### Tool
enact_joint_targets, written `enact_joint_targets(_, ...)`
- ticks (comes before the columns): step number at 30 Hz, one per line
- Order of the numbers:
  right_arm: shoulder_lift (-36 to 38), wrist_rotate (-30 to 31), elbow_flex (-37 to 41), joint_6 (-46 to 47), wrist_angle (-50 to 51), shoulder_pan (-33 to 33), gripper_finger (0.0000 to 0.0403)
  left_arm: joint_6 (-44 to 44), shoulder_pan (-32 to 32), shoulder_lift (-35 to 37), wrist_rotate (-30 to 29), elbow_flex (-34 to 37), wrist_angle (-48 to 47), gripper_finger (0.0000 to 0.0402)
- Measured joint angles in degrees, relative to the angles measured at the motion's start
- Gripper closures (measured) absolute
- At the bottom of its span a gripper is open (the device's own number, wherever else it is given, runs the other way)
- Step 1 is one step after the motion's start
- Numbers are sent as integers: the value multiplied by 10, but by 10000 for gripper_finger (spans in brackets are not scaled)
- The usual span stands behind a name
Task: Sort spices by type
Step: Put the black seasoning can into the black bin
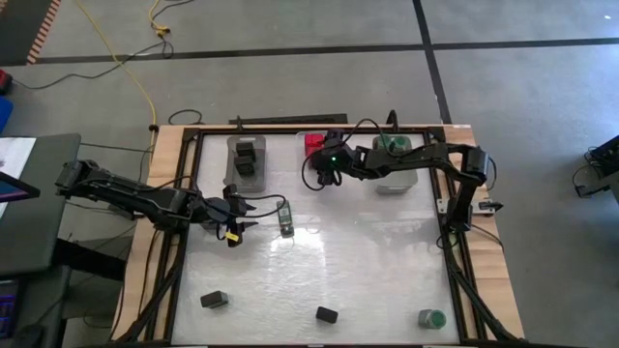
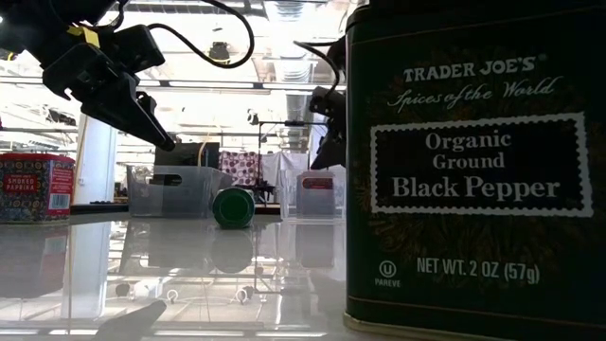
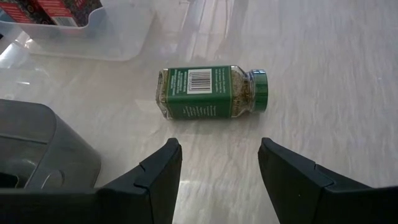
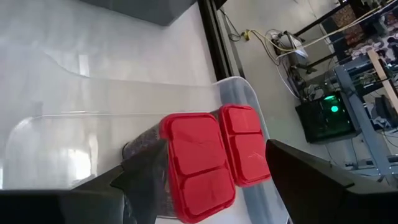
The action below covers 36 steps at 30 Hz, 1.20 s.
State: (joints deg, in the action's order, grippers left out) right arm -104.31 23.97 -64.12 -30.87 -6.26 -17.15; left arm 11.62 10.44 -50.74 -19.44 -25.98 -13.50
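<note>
On the left, the left gripper (image 1: 239,218) hangs low over the table (image 1: 368,280) with its fingers half open, and just to its right lies the green-lidded jar (image 1: 286,218) on its side, not touched; in the left wrist view the jar (image 3: 211,92) lies across the gap between the two fingers (image 3: 158,171), with its lid to one side. To do this step well, I think the gripper should come forward until the fingers stand on both sides of the labelled body, not the lid, and close slowly so the round jar does not roll away. At the far side stand three bins: the left bin (image 1: 246,159) holds black boxes, the middle bin (image 4: 93,118) holds red boxes (image 4: 199,158), the right bin (image 1: 397,164) holds green jars. The right gripper (image 1: 324,172) is at the middle bin, its fingers spread with a red box between them. Near the front edge wait two black boxes (image 1: 215,301) and another green jar (image 1: 431,318)
</note>
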Motion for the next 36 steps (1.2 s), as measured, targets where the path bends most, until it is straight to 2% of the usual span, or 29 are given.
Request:
enact_joint_targets(6, 7, 24, 0, 0, 9, 30, 97, 0, 0, 0, 0, 0, 0, 198)
enact_joint_targets(11, 57, 141, 0, 39, 50, 83, 97, 1, 0, 0, 0, 0, 0, 198)
enact_joint_targets(13, 91, 163, 0, 86, 94, 107, 97, 2, 0, 0, 0, 0, 0, 198)
enact_joint_targets(16, 147, 161, 0, 187, 198, 145, 97, 2, 0, 0, 0, 0, 0, 198)
enact_joint_targets(19, 202, 119, 4, 308, 312, 180, 97, 2, 0, 0, 0, 0, 0, 198)
enact_joint_targets(21, 240, 98, 32, 375, 340, 208, 97, 2, 0, 0, 0, 0, 0, 198)
enact_joint_targets(25, 308, 99, 130, 469, 325, 283, 97, 2, 0, 0, 0, 0, 0, 198)
enact_joint_targets(29, 362, 130, 220, 549, 265, 354, 97, 2, 0, 0, 0, 0, 0, 198)
enact_joint_targets(33, 388, 149, 272, 597, 235, 398, 97, 2, 0, 0, 0, 0, 0, 198)
enact_joint_targets(36, 393, 150, 284, 632, 234, 404, 97, 2, 0, 0, 0, 0, 0, 198)
